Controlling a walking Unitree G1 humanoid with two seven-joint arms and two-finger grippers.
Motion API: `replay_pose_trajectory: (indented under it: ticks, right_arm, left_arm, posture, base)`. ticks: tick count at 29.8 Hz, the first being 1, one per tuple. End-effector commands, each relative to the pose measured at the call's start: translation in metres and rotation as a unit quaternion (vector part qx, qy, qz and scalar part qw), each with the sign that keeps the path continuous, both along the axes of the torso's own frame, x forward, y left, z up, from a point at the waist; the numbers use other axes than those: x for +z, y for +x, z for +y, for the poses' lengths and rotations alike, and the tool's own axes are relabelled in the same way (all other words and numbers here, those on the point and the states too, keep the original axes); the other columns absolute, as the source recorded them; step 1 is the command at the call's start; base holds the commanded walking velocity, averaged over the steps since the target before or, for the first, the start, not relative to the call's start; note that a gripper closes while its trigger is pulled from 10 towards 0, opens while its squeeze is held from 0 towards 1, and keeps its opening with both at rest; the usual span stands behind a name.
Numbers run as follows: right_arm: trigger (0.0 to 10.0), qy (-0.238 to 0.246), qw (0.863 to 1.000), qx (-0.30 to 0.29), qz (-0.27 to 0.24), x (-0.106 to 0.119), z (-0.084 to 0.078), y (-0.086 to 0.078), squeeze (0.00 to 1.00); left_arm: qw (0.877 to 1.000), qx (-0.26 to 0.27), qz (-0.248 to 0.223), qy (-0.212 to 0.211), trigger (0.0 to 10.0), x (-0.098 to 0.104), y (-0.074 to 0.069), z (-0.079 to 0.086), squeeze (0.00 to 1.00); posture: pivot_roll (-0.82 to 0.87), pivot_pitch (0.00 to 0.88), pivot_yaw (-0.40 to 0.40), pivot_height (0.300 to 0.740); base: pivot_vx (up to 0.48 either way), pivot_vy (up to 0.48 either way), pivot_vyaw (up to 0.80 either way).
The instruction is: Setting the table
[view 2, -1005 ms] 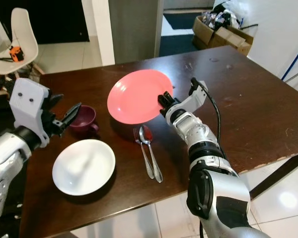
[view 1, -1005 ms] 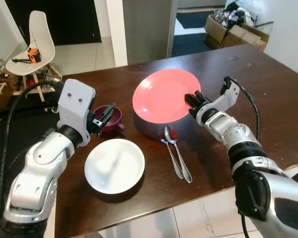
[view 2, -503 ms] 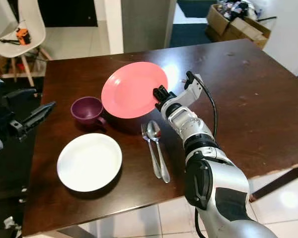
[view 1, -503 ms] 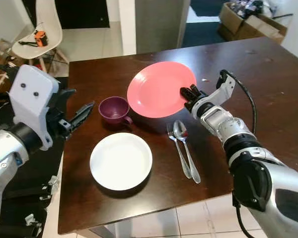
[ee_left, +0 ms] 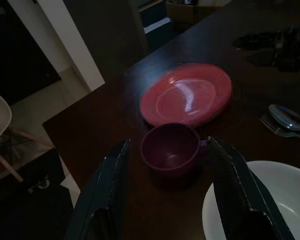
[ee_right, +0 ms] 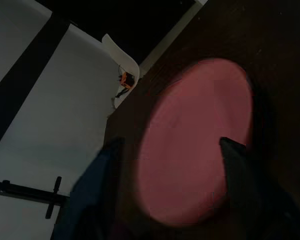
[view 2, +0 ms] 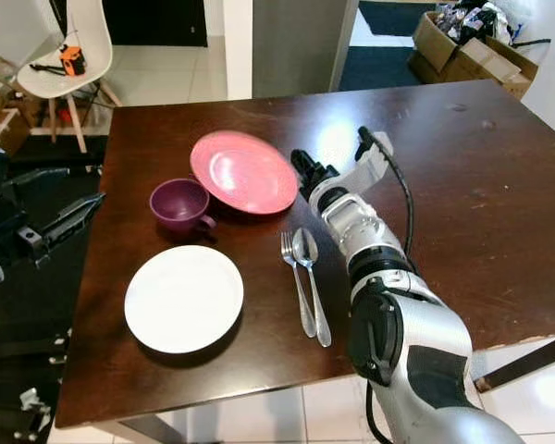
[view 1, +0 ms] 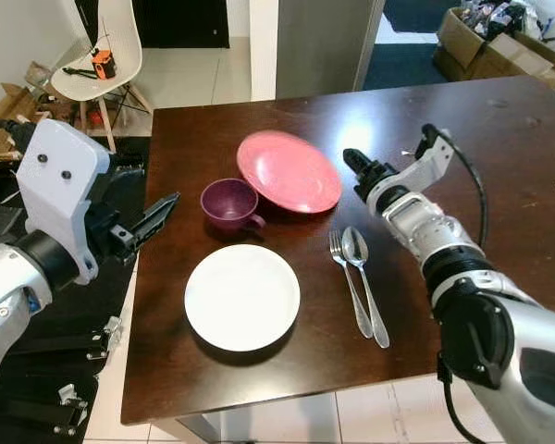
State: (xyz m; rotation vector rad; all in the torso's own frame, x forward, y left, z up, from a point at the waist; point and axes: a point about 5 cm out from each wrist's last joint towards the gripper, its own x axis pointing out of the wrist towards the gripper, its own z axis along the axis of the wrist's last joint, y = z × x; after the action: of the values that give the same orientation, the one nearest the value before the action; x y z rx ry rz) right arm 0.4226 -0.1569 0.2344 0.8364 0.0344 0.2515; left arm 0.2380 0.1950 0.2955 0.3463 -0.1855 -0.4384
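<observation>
Tilted on the dark surface (view 1: 499, 139), the pink plate (view 1: 289, 170) is sitting toward the far middle of the setting, and my right jaws (view 1: 359, 169) are hovering just beside its rim at about three o'clock from it. In my right wrist view those jaws are standing spread, the plate showing beyond them with nothing pinched between them.

At roughly eight o'clock from the plate, the purple cup (view 1: 231, 203) is sitting just beside the rim, so close that I cannot tell whether they are touching. The white plate (view 1: 242, 296) is lying near the front edge at six o'clock from the cup, and the fork (view 1: 350, 284) and spoon (view 1: 363, 282) are lying side by side at four o'clock from the pink plate.

My left jaws (view 1: 153, 217) are hanging off the surface's edge at nine o'clock from the cup, spread wide and aimed at it.

I am judging the risks as these: if my right arm is swinging low while leaving, it could be clipping the plate's rim and shoving it into the cup, or dragging across the cutlery. If my left jaws are closing in too fast, they could be knocking the cup against the pink plate or tipping it.
</observation>
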Motion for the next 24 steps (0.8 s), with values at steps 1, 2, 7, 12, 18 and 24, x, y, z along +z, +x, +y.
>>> replay_pose_trajectory:
  ticks: [1, 2, 7, 12, 18, 24]
  right_arm:
    - [10.0, -0.008, 1.000, -0.006, 0.003, 0.001, -0.003, 0.000, 0.85]
    - [10.0, -0.009, 1.000, -0.010, 0.003, 0.001, -0.005, 0.000, 0.00]
    - [10.0, -0.009, 1.000, -0.010, -0.004, 0.003, -0.011, 0.000, 0.00]
    - [10.0, -0.006, 1.000, 0.012, -0.022, 0.004, -0.012, -0.002, 0.00]
    - [10.0, -0.065, 0.993, 0.056, -0.085, 0.007, -0.007, -0.006, 0.00]
    - [10.0, -0.179, 0.960, 0.051, -0.208, 0.012, 0.008, -0.037, 0.00]
  left_arm:
    - [1.000, -0.003, 0.010, -0.002, 10.0, -0.003, 0.002, -0.001, 0.00]
    - [1.000, -0.005, 0.010, -0.004, 10.0, -0.004, 0.003, -0.002, 0.00]
    - [1.000, -0.011, 0.013, -0.011, 10.0, -0.007, 0.007, -0.006, 0.00]
    - [0.999, -0.020, 0.015, -0.021, 10.0, -0.012, 0.011, -0.013, 0.00]
    - [0.999, -0.010, 0.021, -0.042, 10.0, -0.022, 0.020, -0.023, 0.00]
    - [0.995, 0.035, 0.034, -0.091, 10.0, -0.039, 0.034, -0.034, 0.00]
  posture:
    - [0.30, 0.100, 0.119, 0.740]
    - [0.30, 0.097, 0.118, 0.740]
    - [0.26, 0.090, 0.117, 0.740]
    - [0.23, 0.083, 0.116, 0.740]
    - [0.18, 0.073, 0.111, 0.740]
    - [0.12, 0.052, 0.104, 0.740]
  base:
    - [0.000, 0.000, 0.00]
    - [0.000, 0.000, 0.00]
    - [0.000, 0.000, 0.00]
    - [0.000, 0.000, 0.00]
    - [0.000, 0.000, 0.00]
    - [0.000, 0.000, 0.00]
